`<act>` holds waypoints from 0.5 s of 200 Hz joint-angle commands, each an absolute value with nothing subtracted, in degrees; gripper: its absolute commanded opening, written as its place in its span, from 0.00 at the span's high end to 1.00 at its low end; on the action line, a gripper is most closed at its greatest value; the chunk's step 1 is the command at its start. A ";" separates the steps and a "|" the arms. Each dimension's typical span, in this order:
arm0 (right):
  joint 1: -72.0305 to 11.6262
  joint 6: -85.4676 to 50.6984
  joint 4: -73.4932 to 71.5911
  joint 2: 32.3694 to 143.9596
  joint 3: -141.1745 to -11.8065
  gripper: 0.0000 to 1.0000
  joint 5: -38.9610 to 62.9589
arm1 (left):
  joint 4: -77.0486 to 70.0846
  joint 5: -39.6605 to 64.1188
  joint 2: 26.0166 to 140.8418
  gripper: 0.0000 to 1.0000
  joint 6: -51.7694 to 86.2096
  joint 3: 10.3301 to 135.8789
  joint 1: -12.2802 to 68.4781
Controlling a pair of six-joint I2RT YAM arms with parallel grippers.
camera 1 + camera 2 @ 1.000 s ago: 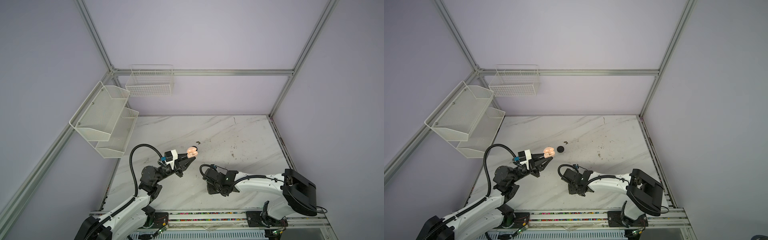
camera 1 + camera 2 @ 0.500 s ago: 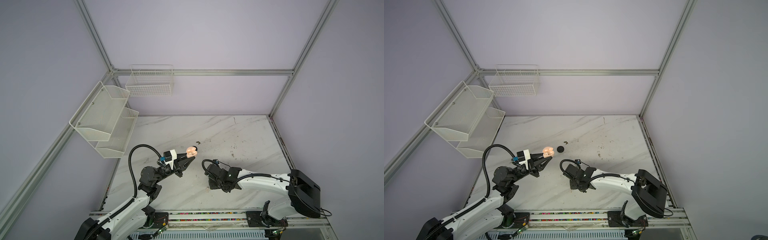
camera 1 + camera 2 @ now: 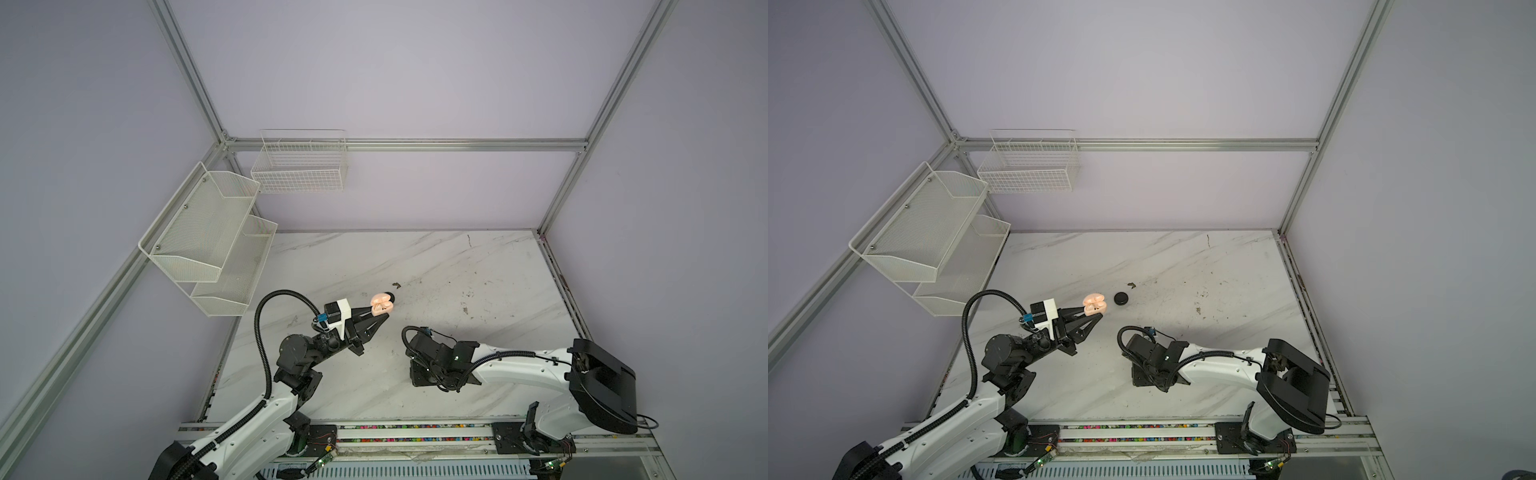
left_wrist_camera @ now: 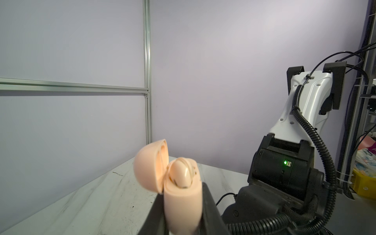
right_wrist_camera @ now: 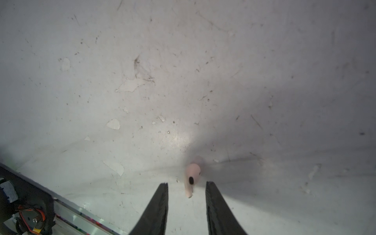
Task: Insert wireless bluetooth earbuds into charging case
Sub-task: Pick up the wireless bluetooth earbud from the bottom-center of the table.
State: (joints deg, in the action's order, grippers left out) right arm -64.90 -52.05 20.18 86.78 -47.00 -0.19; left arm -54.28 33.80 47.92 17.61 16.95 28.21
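1. The marble table (image 3: 457, 270) is scuffed and sits under the charging case (image 4: 181, 203).
2. The left gripper (image 3: 382, 312) pinches that peach case, lid flipped open.
3. The right gripper (image 5: 186, 184) is well apart from the case, fingers spread.
4. The seated earbud (image 4: 181, 173) rests in the case. The loose earbud (image 5: 192, 177) lies between the right tips, untouched.

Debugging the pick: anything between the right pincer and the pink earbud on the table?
Nothing visible. The pink earbud lies on the table, in line with the open right pincer gap, neither finger touching it.

place: robot lab cell | signs: aluminium frame (image 3: 415, 144), plain panels (image 3: 395, 75), marble-look tabletop (image 3: 436, 257)
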 commanded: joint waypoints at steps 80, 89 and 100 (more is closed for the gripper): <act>-64.85 -50.00 19.67 91.98 -47.99 0.71 -0.44 | -56.64 33.13 49.02 1.00 18.64 14.85 28.39; -64.85 -49.76 19.64 92.23 -48.10 0.71 -0.57 | -56.61 33.05 48.99 1.00 18.68 14.85 28.39; -64.86 -49.72 19.62 92.38 -48.15 0.72 -0.79 | -56.60 33.05 49.00 1.00 18.57 14.85 28.39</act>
State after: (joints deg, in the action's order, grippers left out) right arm -64.90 -50.24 18.81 90.89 -47.51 -0.01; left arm -54.35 33.78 49.06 18.46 16.93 28.21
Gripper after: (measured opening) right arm 0.285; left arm 0.197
